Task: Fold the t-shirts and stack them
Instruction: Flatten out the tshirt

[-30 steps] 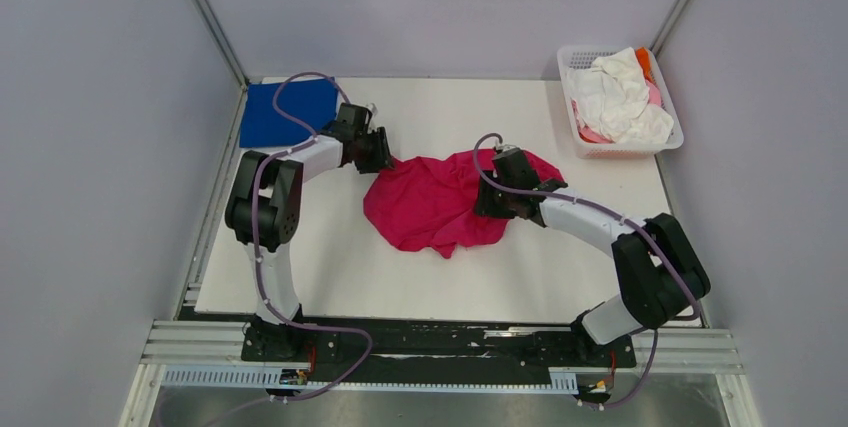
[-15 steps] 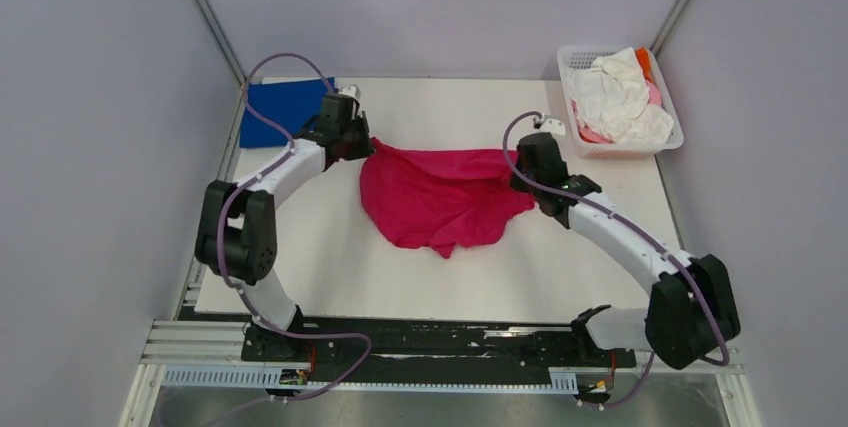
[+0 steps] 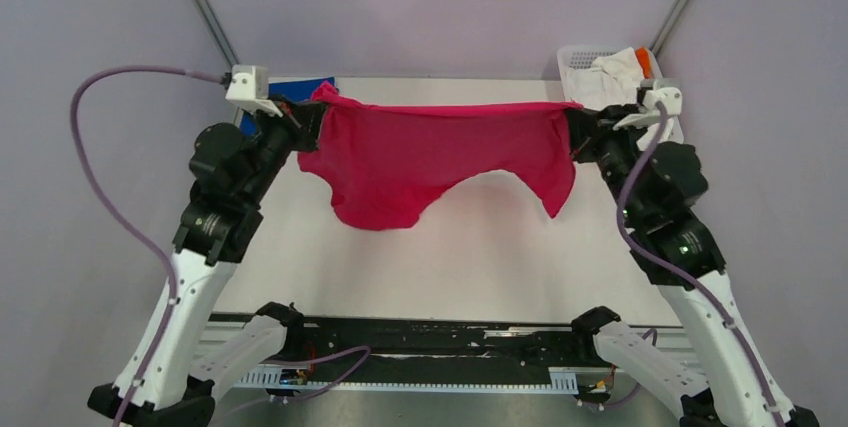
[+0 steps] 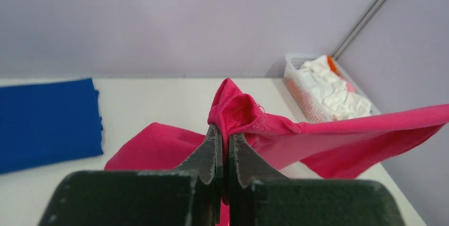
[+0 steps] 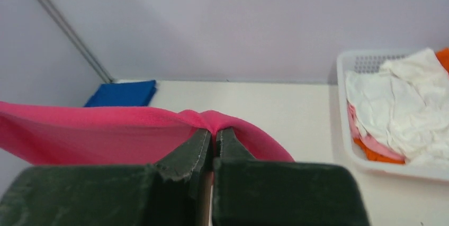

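The left gripper [image 4: 223,136] and right gripper [image 5: 213,135] are each clamping shut on a bunched top edge of the magenta-red t-shirt [image 3: 420,152], which is hanging stretched between them above the table [image 3: 480,247]. Light and limp, the cloth is sagging below both sets of jaws, suggesting that corner or seam holds are gripping it most securely.

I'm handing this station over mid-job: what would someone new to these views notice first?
A magenta-red t-shirt hangs stretched taut above the table between the left arm and the right arm, each with its jaws shut on the top edge. A folded royal-blue t-shirt lies flat at the far left corner, and a white basket of crumpled shirts sits at the far right.
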`<state>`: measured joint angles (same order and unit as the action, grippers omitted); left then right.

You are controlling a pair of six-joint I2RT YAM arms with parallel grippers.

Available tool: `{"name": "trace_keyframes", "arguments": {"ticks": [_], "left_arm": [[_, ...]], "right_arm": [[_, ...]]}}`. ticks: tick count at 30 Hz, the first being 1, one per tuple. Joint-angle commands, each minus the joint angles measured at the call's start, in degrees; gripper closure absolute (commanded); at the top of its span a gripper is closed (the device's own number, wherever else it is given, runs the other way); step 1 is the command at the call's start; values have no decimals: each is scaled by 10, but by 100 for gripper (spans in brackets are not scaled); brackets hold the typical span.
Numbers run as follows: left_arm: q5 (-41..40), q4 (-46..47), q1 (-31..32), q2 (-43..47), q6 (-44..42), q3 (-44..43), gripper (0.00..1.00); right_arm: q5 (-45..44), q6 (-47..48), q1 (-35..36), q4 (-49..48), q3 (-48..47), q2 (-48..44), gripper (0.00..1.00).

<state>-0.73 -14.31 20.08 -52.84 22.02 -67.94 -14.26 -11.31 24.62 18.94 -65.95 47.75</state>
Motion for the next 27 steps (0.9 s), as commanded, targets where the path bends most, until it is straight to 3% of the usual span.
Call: {"name": "trace_keyframes", "arguments": {"ticks": [1,6,11,17,23,27], "left_arm": [[23,-11,1,71,-36,-54,100],[75,-49,1,112,-53,-149,100],[103,-86,1,147,-75,-224,100],[151,-119,1,131,-94,-277,100],[140,-117,1,85,-140,-258,100],[55,-94,1,22,-187,-204,100]], "right_arm": [[151,34,2,12,-87,-53,100],[275,18,1,59,-185,-66,100],[297,-1,2,92,-245,-76,100],[325,-20,2,94,-245,-101,100],[216,-10,1,92,-213,-81,100],[49,9,2,65,-134,-51,98]]}}
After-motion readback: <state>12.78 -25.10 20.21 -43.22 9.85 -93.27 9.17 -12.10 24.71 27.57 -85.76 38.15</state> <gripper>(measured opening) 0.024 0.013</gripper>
